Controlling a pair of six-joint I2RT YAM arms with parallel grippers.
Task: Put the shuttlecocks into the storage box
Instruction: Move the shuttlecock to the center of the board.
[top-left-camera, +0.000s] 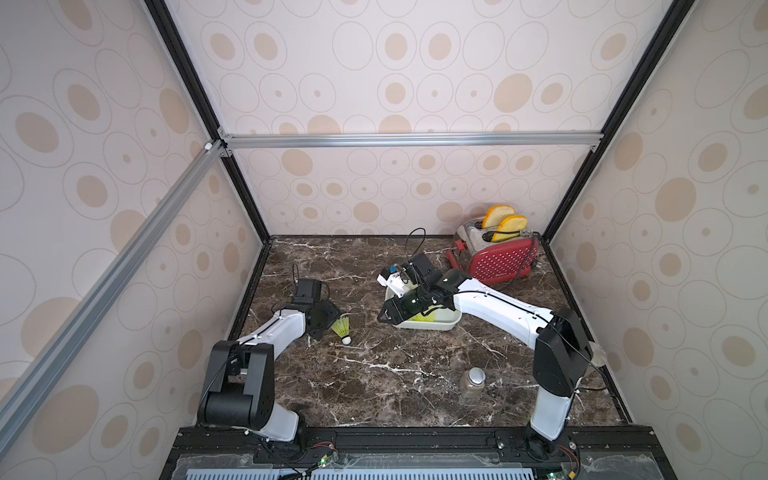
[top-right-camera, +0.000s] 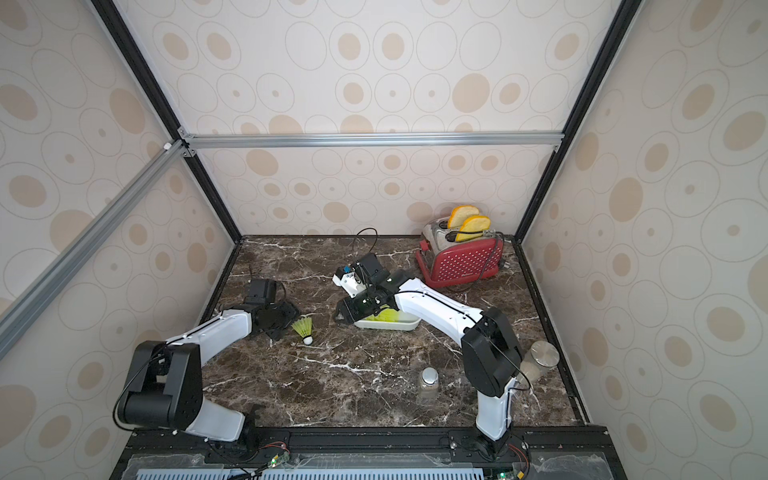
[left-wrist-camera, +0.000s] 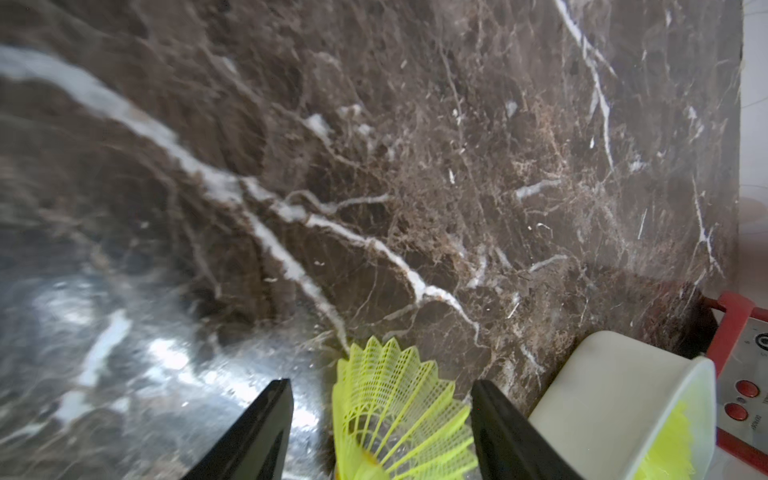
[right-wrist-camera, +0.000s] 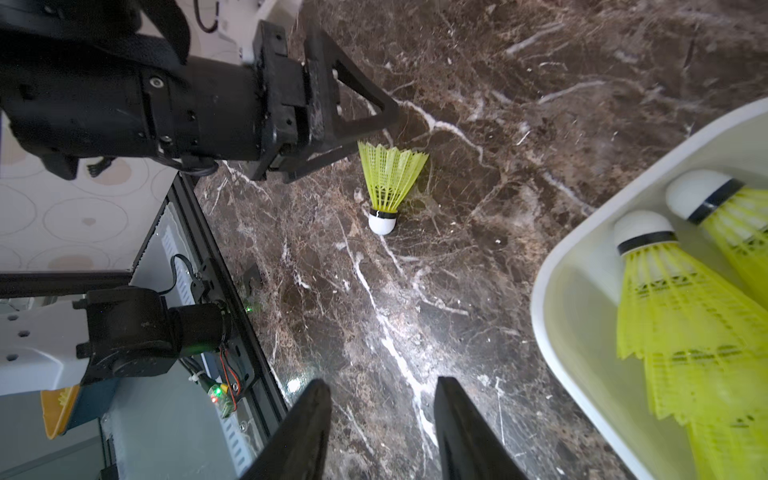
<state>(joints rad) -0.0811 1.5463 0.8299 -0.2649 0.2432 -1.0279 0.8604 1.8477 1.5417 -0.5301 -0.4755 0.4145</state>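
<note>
Black left hand (left-wrist-camera: 380, 383) spread around shuttlecock (top-left-camera: 341, 328) | right hand (right-wrist-camera: 382, 380) spread beside storage box (top-left-camera: 449, 322)

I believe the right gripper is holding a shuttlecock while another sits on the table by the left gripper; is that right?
Not quite: the right gripper is empty, its jaws apart over bare table in the right wrist view. The other shuttlecock does sit by the left gripper.

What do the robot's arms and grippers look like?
The left arm and right arm have white shells, black joint housings and thin black cables along them. The left gripper and right gripper are black, with tapered fingers; the left's show open triangular frames.
</note>
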